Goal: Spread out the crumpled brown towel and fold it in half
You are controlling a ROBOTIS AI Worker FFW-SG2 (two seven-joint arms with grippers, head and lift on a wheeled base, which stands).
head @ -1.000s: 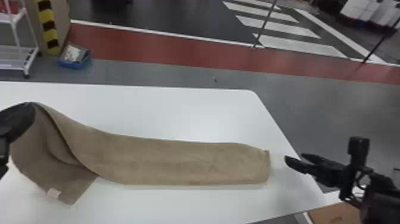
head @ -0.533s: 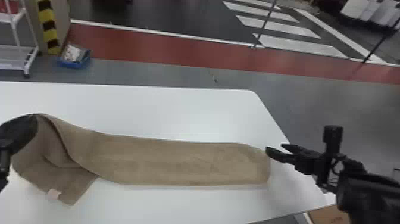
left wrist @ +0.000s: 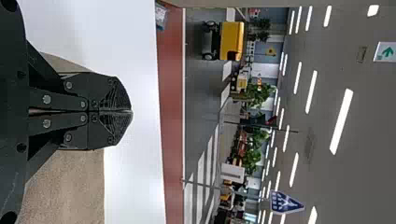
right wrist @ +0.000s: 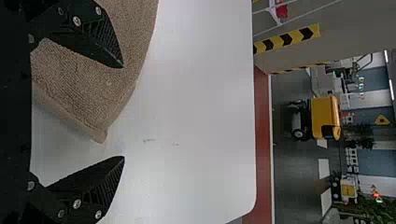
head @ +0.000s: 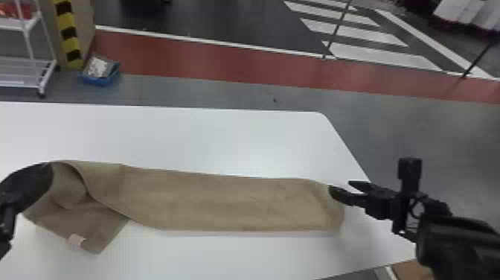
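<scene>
The white tabletop, with a rounded far right corner, stands on a grey floor crossed by a dull red strip beyond the tabletop's far edge. To the far left on that floor is a white metal rack, and next to it a small blue open box.

The brown cloth towel stretches as a long band across the tabletop, from the left part to just short of the right edge, its far side well in from the tabletop's far edge. The right stretch lies fairly flat; the left part is lifted and curls over itself, with a flap angled toward the tabletop's near side.

The black right end effector is at the towel's right end, on the side of the tabletop's right edge. It is open, its two fingers wide apart, and in the right wrist view one is over the cloth while the towel's corner lies between them.

The black left end effector is at the left part of the tabletop, closed, gripping the towel's raised far left end.

A small pale pink label sits on the near edge of the left flap
</scene>
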